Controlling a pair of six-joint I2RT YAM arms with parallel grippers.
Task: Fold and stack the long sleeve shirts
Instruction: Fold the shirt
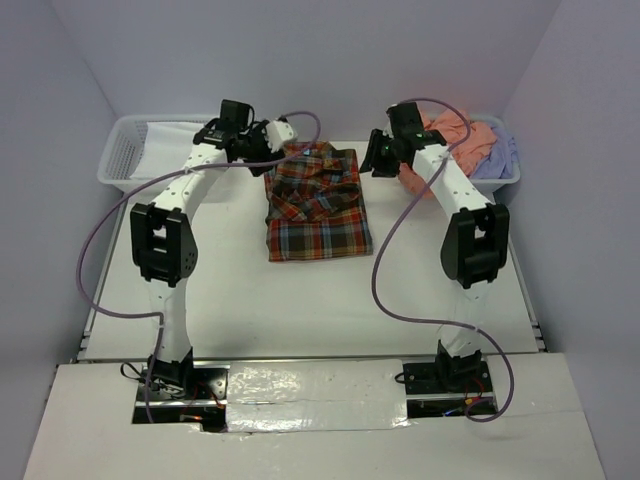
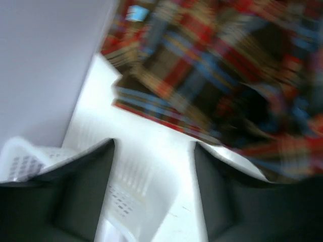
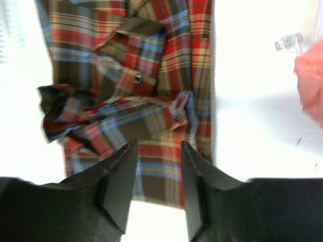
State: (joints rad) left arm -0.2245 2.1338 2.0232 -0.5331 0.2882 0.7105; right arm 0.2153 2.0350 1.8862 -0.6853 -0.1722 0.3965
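Plaid shirt lies folded into a rough rectangle at the centre of the top view on the white table, a crumpled sleeve across its upper half. The left gripper hangs just off the shirt's upper left corner; in its wrist view the two dark fingers stand wide apart with nothing between them, blurred plaid filling the upper right. The right gripper sits beside the upper right corner, its fingers parted over the shirt's edge and pinching nothing. At upper right, a white basket holds the salmon-pink shirt and the lavender shirt; another basket stands at upper left.
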